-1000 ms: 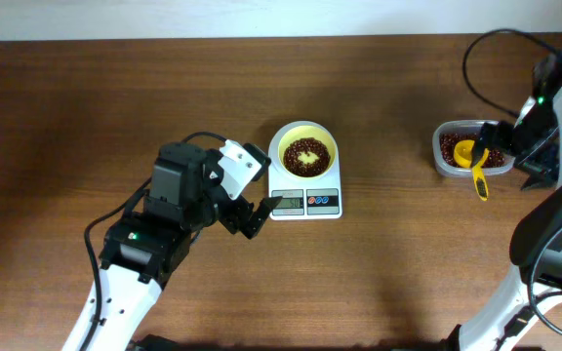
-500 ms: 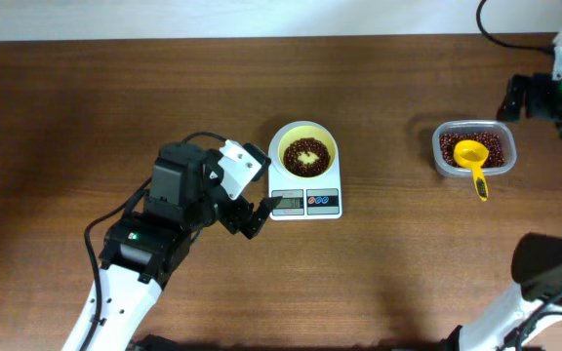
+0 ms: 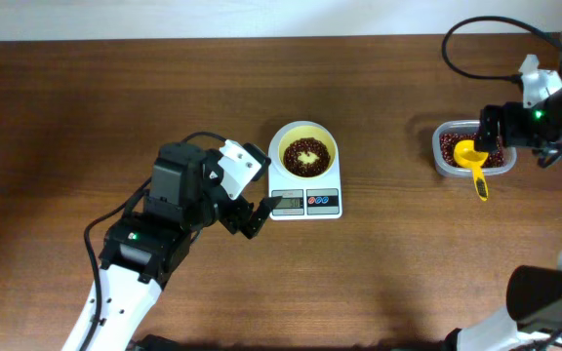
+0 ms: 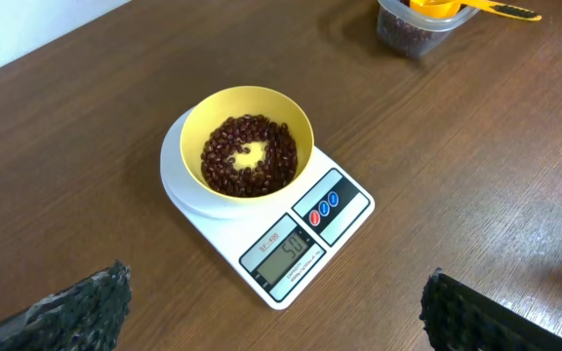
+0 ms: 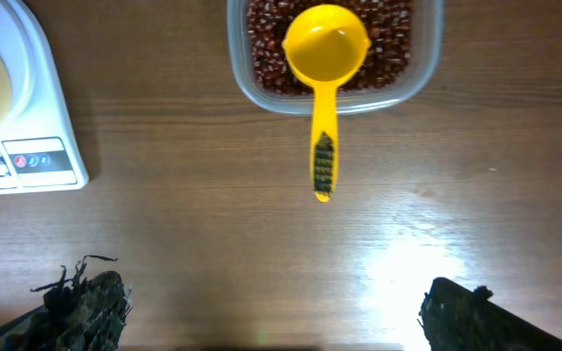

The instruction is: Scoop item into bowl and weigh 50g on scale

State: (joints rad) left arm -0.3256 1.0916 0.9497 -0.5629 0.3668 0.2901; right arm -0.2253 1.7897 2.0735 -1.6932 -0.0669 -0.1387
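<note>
The bowl (image 3: pixel 305 154) of beans (image 4: pixel 250 156) is sitting on the scale (image 3: pixel 305 200) mid-table. The left gripper (image 3: pixel 252 190) is hovering just left of the scale, jaws spread wide and empty. The right gripper (image 5: pixel 271 312) is hanging wide open, empty, over the yellow scoop (image 5: pixel 326 58) lying in the clear container (image 5: pixel 427 68) at far right

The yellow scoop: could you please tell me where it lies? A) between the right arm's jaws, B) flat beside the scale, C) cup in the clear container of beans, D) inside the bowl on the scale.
C: the yellow scoop has its cup on the beans in the clear container, handle overhanging the rim.
</note>
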